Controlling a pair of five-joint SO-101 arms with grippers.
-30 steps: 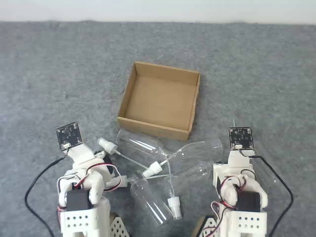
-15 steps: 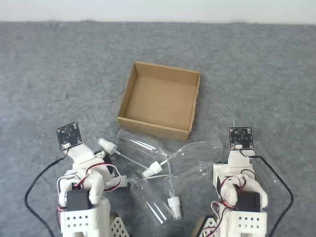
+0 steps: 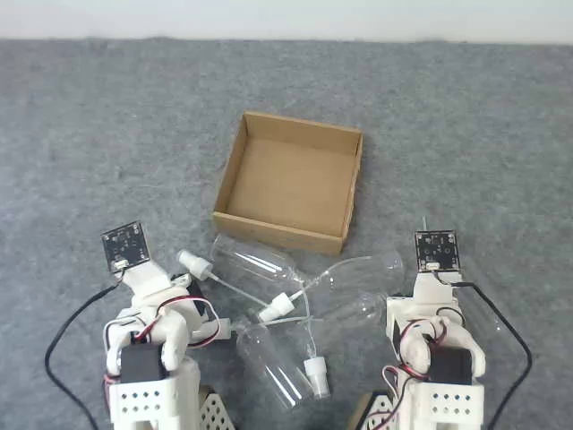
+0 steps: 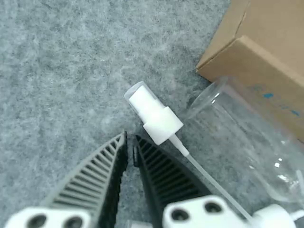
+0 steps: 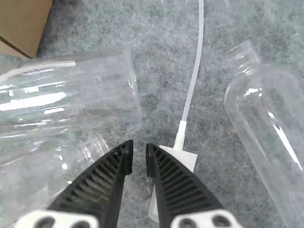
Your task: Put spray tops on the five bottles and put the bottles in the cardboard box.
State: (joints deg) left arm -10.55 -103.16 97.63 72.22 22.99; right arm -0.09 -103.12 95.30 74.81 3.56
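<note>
With the left tool (image 4: pixel 130 142) and right tool (image 5: pixel 138 147) pressed together and empty, the spray top (image 4: pixel 154 114) may be knocked aside if approached unopened.

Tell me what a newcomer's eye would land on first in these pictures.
An open cardboard box sits in the middle of the grey carpet. Just in front of it, clear bottles lie in a jumble on their sides, with loose white spray tops and their thin tubes scattered among them. The left gripper, shut, points at the spray top at the left edge of the pile.
</note>
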